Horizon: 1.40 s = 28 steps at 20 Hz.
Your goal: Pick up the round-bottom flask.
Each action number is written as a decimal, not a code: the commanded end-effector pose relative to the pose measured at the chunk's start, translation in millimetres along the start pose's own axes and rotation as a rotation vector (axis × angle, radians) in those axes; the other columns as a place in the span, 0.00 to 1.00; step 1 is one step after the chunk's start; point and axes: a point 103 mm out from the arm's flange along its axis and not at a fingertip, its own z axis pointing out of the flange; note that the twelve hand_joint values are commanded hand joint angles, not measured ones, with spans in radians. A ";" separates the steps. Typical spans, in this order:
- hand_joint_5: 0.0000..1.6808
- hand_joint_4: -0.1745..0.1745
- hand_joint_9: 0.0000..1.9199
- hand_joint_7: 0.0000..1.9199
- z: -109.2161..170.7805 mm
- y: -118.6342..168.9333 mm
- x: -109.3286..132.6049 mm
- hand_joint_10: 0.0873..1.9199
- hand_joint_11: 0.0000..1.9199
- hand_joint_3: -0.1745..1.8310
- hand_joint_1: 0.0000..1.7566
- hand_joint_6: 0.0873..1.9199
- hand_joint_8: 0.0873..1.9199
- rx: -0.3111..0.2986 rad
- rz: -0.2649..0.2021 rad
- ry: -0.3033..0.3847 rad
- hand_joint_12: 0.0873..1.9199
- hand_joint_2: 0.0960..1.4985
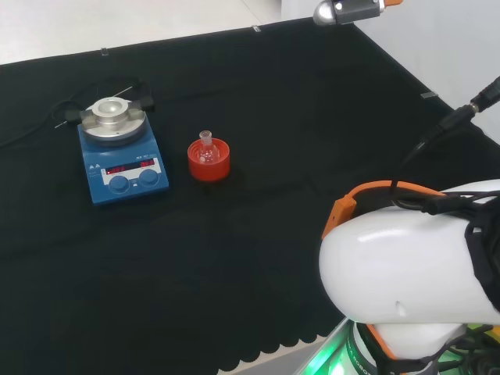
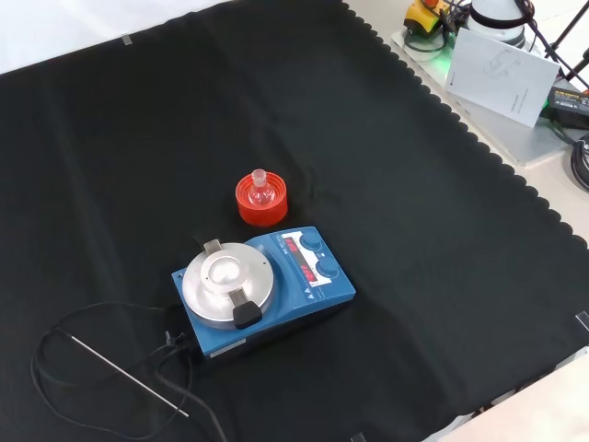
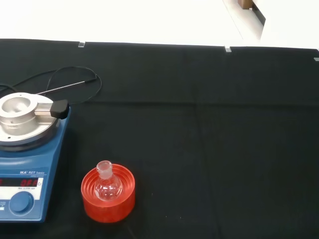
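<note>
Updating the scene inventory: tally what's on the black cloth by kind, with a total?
Clear glass round-bottom flask: 1
Red ribbed ring stand under the flask: 1
Blue hotplate stirrer with round silver top plate: 1
Thin metal probe rod on a black cable: 1
Total: 4

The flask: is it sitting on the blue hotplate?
No. The flask sits in a red ring on the cloth, beside the hotplate.
</note>
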 end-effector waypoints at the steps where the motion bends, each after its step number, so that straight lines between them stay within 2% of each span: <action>1: 0.16 0.17 0.13 0.11 -28.2 -55.1 1.2 0.46 0.00 0.49 0.44 0.00 0.41 -0.071 0.094 -0.050 0.67 0.28; 8: 0.18 0.18 0.12 0.11 -18.1 -36.2 -1.2 0.46 0.00 0.49 0.45 0.00 0.41 -0.048 0.099 -0.033 0.65 0.27; 19: 0.19 0.18 0.12 0.12 -2.4 -15.9 -10.8 0.46 0.00 0.49 0.45 0.00 0.41 0.007 0.059 0.025 0.67 0.27; 28: 0.20 0.17 0.17 0.17 21.0 16.2 -16.7 0.47 0.00 0.49 0.46 0.00 0.42 0.050 0.044 0.056 0.71 0.26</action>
